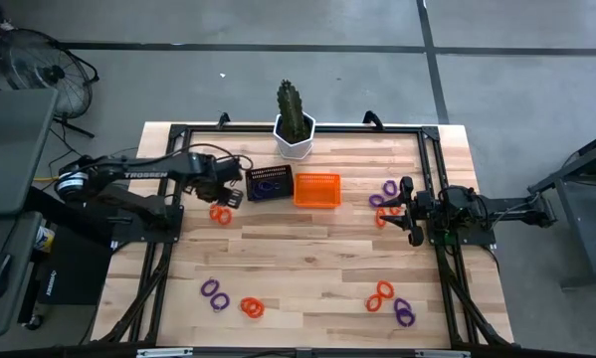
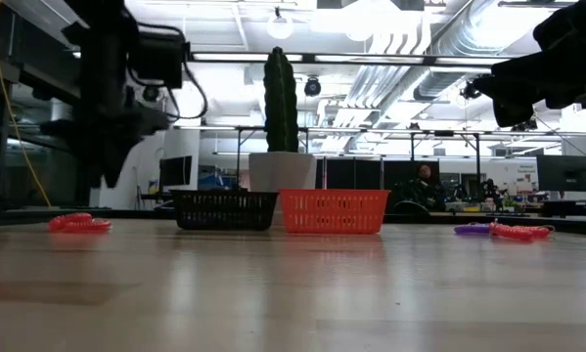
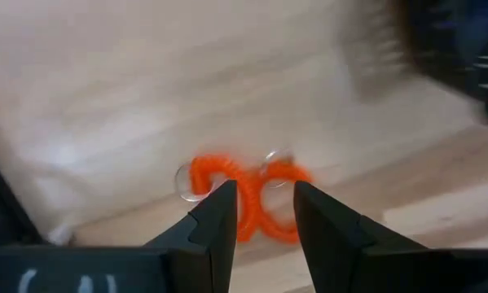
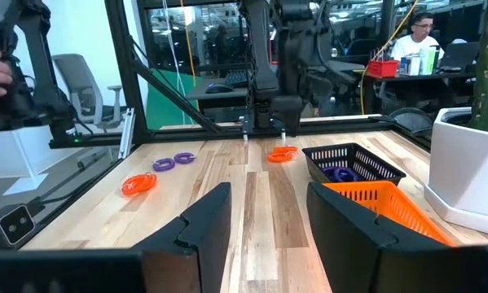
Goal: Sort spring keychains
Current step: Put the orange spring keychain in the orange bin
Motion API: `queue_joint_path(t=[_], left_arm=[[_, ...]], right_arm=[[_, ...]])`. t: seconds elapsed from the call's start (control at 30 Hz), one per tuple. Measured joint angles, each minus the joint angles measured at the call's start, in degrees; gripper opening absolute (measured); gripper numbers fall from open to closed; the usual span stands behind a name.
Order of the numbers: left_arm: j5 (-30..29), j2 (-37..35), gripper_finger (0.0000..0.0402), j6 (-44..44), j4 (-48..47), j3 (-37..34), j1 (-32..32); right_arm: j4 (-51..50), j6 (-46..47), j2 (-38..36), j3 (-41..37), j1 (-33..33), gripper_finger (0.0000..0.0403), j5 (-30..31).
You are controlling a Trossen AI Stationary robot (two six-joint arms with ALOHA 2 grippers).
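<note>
My left gripper point(image 1: 229, 198) point(image 3: 264, 189) is open and hangs above two orange spring keychains point(image 1: 221, 212) point(image 3: 245, 189) that lie flat on the table, left of the black mesh basket point(image 1: 269, 184). That basket holds a purple keychain point(image 4: 341, 173). The orange mesh basket point(image 1: 316, 189) stands right beside it. My right gripper point(image 1: 403, 211) point(image 4: 264, 195) is open and empty, level above the table near its right edge. It is next to purple point(image 1: 386, 189) and orange point(image 1: 382, 216) keychains lying there. More keychains lie near the table's near edge: purple point(image 1: 214, 291), orange point(image 1: 252, 307), orange point(image 1: 380, 295), purple point(image 1: 404, 312).
A cactus in a white pot point(image 1: 295, 127) stands at the far edge, behind the two baskets. A black frame rail point(image 1: 432, 169) runs around the tabletop. Bare wood point(image 1: 307, 259) stretches across the table's middle. People sit at desks in the room beyond.
</note>
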Motion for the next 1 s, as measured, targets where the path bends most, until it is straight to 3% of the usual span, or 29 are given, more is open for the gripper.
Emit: queue_joint_path(t=[0.37,1.0], left_arm=[[0.2,0.0,0.0119,-10.3,6.2,-6.2,0.0],[0.5,4.4,0.0119,-15.2,11.4,-7.7,0.8]], right_arm=[[0.1,0.0,0.0,0.0,0.0,0.0157,0.0],[0.1,0.0,0.0,0.0,0.0,0.0158,0.0]])
